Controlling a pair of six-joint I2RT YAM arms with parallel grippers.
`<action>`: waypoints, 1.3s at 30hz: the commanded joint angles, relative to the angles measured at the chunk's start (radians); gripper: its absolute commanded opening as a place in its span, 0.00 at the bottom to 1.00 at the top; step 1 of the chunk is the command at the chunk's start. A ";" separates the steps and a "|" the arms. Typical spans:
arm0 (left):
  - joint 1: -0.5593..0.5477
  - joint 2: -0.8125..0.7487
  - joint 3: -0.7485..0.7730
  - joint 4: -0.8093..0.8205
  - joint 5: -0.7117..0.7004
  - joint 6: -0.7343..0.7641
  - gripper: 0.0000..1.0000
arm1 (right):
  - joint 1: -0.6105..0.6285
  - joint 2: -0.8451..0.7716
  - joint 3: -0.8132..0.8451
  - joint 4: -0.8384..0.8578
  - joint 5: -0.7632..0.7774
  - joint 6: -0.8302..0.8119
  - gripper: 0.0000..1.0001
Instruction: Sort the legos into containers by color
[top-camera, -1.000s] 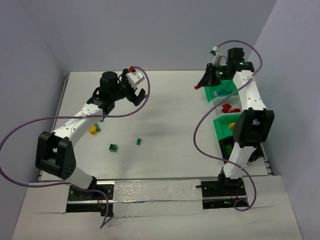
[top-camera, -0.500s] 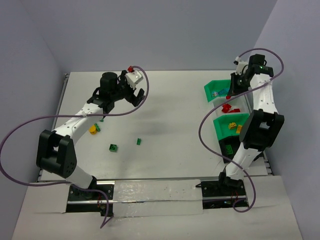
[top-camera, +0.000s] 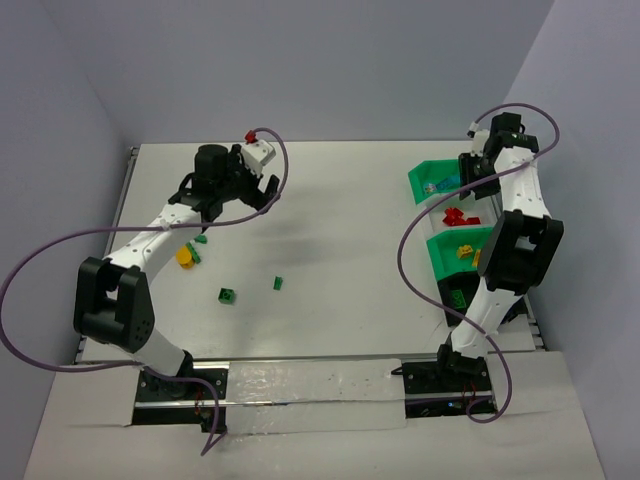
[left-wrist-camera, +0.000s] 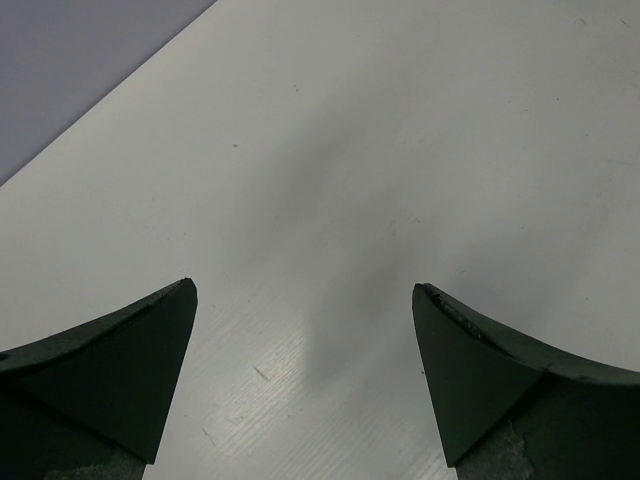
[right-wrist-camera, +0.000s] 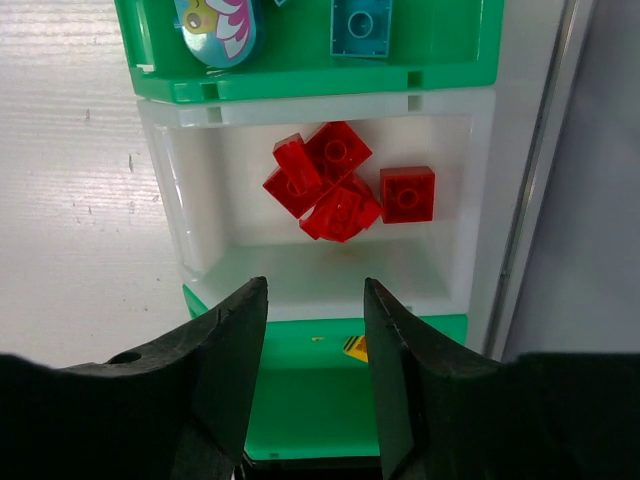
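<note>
Top external, white table (top-camera: 340, 230), lilac walls (top-camera: 330, 60), left jaws wide, right jaws narrowly parted.

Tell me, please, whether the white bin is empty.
Not empty: several red bricks lie clustered inside the white bin.

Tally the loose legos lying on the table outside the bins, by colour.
Green legos: 4
Yellow legos: 1
Total: 5

Four loose green bricks (top-camera: 228, 295), one loose yellow brick (top-camera: 185, 257)
</note>
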 joint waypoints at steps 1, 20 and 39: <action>0.042 -0.037 0.019 -0.030 -0.014 -0.053 0.99 | 0.020 0.000 0.003 0.030 0.022 0.002 0.52; 0.479 -0.238 -0.089 -0.545 -0.081 0.045 0.99 | 0.325 -0.029 0.132 0.011 -0.144 0.030 0.96; 0.639 0.084 -0.074 -0.684 0.220 0.855 0.99 | 0.351 -0.042 0.126 0.001 -0.156 0.034 0.98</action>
